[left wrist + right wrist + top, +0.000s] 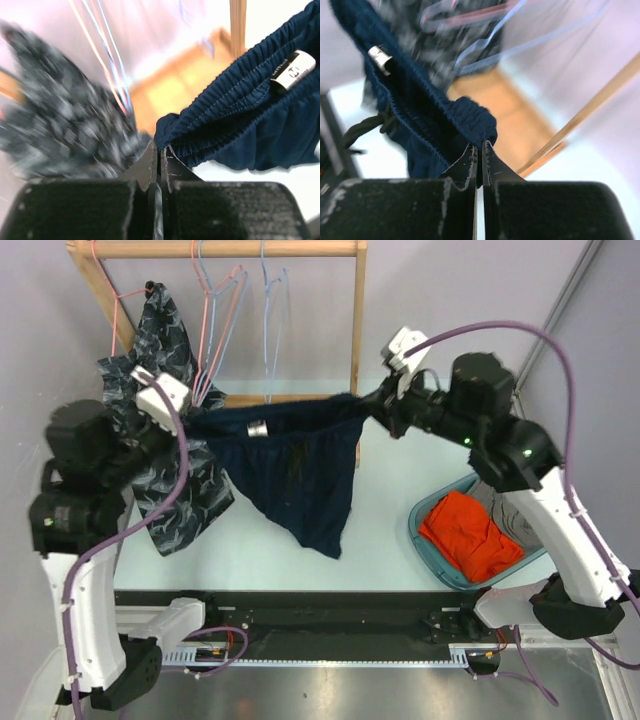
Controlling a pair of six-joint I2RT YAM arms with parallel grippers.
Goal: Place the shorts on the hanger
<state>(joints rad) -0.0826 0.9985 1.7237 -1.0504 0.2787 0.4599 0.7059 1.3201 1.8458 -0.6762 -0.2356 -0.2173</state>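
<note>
Up close, left gripper [159,151] and right gripper [479,149] are each pinching the shorts [245,115] by the waistband. Overhead, the shorts are hanging stretched between them.

Shorts [300,485]: plain dark navy, with a white label [258,427] bearing dark print. Hanger [267,335]: light blue. Other hangers [207,330]: pink and light blue. Printed garment [175,490]: dark ground with a pale grey leaf pattern. Orange garment [470,535]: bright orange, unpatterned. Basket [416,530]: blue-grey. Rack [230,249]: light tan wood. Table [250,550]: pale, near white. Arms [575,530]: black and white segments. Cables [560,350]: purple. Wall [450,280]: pale lilac.
</note>
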